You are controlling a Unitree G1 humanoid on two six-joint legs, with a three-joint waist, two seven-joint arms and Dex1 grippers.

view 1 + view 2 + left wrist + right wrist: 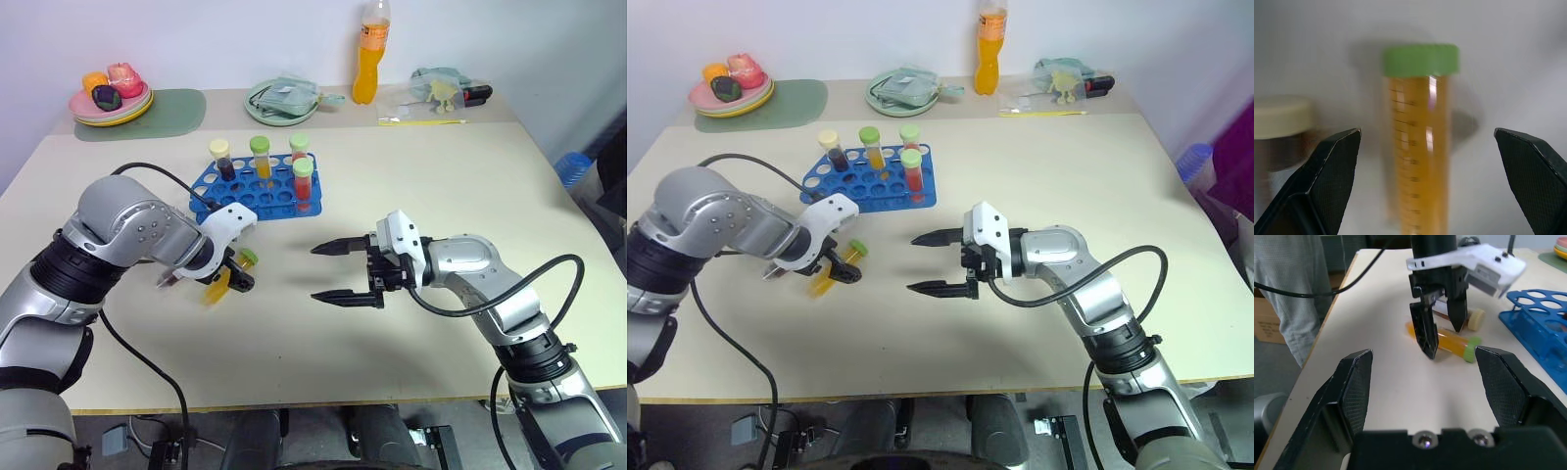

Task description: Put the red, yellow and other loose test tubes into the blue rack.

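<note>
The surface is a pale tabletop carrying all task items. The blue rack stands on its far-left part and holds four upright tubes: a dark tube with a cream cap, a yellow tube with a green cap, and two red-orange tubes with green caps.

The left claw points steeply down at the surface, just in front of the rack. Its fingers stand wide apart, one on each side of a loose yellow tube with a green cap, which lies flat on the surface; no finger clamps it. A second loose tube, dark with a cream cap, lies on the surface just beside the yellow one, on its left side.

The right claw hangs above the middle of the surface, pointing roughly level toward the left claw. Its fingers are apart and hold nothing.

At the far edge stand an orange drink bottle, a green plate and a stack of plates with toy food.
</note>
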